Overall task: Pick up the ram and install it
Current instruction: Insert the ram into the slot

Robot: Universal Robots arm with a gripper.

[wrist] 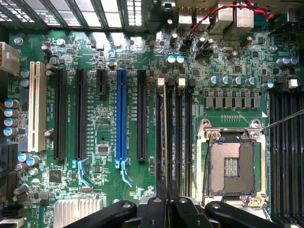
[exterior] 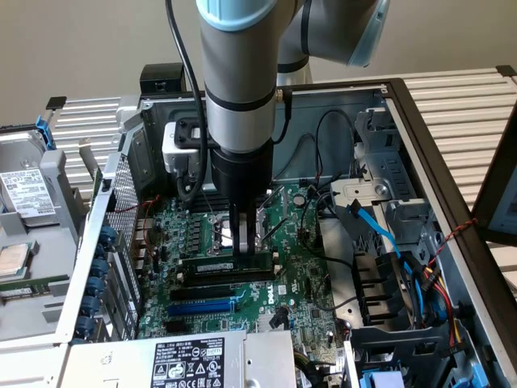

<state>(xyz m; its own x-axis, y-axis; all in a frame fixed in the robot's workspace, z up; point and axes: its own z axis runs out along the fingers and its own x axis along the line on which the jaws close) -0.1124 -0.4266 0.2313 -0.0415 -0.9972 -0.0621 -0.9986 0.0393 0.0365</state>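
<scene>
Pressing down off-square looked the chief risk. The ram point(exterior: 230, 267) stood on edge along a memory slot just beside the CPU socket point(wrist: 232, 164). If its notch or ends were not lined up with that slot, a push could have bent the stick, strained the motherboard point(wrist: 104, 137) or left one end riding high. The thin upper edge could also have slipped from the grip and tipped the stick against the empty slots point(wrist: 183, 133) next to it. Whether the stick was fully seated I could not tell.

The fingers point(wrist: 156, 211) were drawn almost together and, as far as I could judge, pinched the ram's upper edge near its middle. The arm point(exterior: 238, 81) hung straight down into the open case point(exterior: 420, 137), wrist vertical, fingers pointing at the board and set across the stick's length.
</scene>
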